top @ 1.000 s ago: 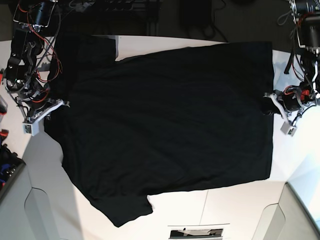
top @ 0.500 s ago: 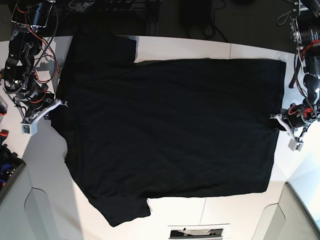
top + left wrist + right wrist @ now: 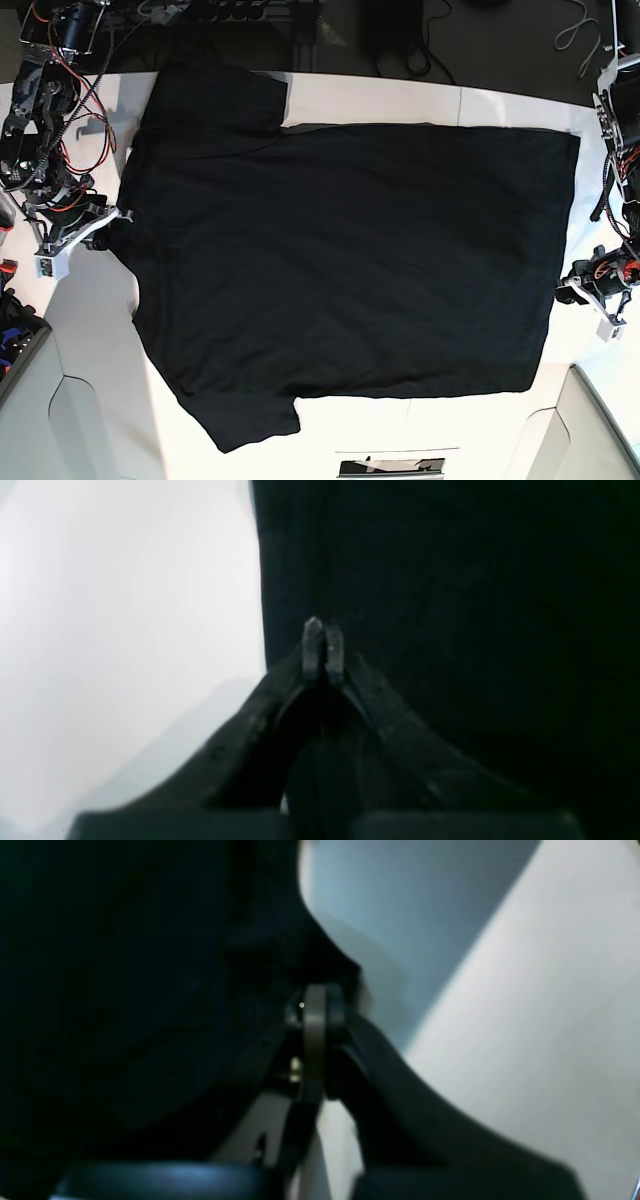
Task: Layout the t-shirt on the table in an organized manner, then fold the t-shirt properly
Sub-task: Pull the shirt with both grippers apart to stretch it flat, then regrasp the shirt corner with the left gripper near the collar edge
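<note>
Shirt lies spread flat across the white table, plain black side up, no print showing from overhead. We see 2 sleeves toward the overhead view's left: 1 at the top by the far table edge, 1 at the bottom near the front edge. Straight hem runs down the right side.

Left gripper sits at the hem, approx. 2/3 down that edge. In its wrist cam, the jaws are pressed together at the tips, w/ black cloth right behind them; we can't tell for sure whether a fold of hem is pinched between them.

Right gripper is at the shirt's opposite edge, collar side, mid-height. Its wrist cam shows the jaws closed tight, w/ dark fabric bunched against the tips, so we read it as clamped on the shirt edge. Table beyond is bare white.
</note>
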Action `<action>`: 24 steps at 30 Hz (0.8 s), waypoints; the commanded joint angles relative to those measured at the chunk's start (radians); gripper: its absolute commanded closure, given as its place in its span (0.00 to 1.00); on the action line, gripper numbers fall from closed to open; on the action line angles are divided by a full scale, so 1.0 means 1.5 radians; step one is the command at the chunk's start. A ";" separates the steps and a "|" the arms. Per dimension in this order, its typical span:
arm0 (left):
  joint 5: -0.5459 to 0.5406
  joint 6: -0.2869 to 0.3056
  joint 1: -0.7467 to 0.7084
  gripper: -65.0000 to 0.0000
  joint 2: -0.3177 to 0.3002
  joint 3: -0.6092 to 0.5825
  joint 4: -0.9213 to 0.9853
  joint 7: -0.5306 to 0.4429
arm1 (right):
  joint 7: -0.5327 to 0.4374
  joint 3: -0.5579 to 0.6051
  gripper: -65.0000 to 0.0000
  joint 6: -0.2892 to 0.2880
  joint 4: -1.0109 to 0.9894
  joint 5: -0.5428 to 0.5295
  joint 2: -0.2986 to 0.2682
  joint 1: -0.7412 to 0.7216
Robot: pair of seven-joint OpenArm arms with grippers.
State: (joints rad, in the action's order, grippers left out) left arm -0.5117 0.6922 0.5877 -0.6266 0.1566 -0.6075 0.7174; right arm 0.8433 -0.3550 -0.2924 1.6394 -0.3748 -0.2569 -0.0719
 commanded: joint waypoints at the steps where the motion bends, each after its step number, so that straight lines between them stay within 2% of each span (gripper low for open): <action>1: -0.044 0.004 0.018 1.00 -0.024 0.003 -0.014 0.022 | -0.005 -0.016 1.00 -0.001 0.022 -0.009 -0.010 -0.004; 5: -0.302 0.004 -0.009 1.00 -0.068 0.004 -0.042 0.196 | 0.003 -0.073 1.00 -0.015 0.060 -0.052 -0.009 0.047; 7: -0.375 0.004 -0.039 1.00 -0.091 0.004 -0.069 0.253 | 0.011 -0.105 1.00 -0.030 0.081 -0.096 -0.009 0.084; 10: -0.385 0.004 -0.098 1.00 -0.117 0.004 -0.115 0.264 | 0.025 -0.144 1.00 -0.066 0.104 -0.155 -0.009 0.130; 16: -0.384 0.004 -0.224 1.00 -0.123 0.004 -0.210 0.254 | 0.025 -0.161 1.00 -0.085 0.114 -0.175 -0.006 0.182; 20: -0.368 0.004 -0.273 1.00 -0.092 0.004 -0.252 0.240 | 0.030 -0.158 1.00 -0.085 0.113 -0.174 0.009 0.191; 24: -0.332 0.004 -0.276 1.00 -0.045 0.004 -0.264 0.214 | 0.032 -0.158 1.00 -0.085 0.113 -0.174 0.014 0.191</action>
State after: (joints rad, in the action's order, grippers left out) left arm -1.0008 0.6895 0.1539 -0.6666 0.1562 -0.9901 1.0428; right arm 0.9062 -0.5858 -0.4122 1.7931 -0.6216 -0.2184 0.2211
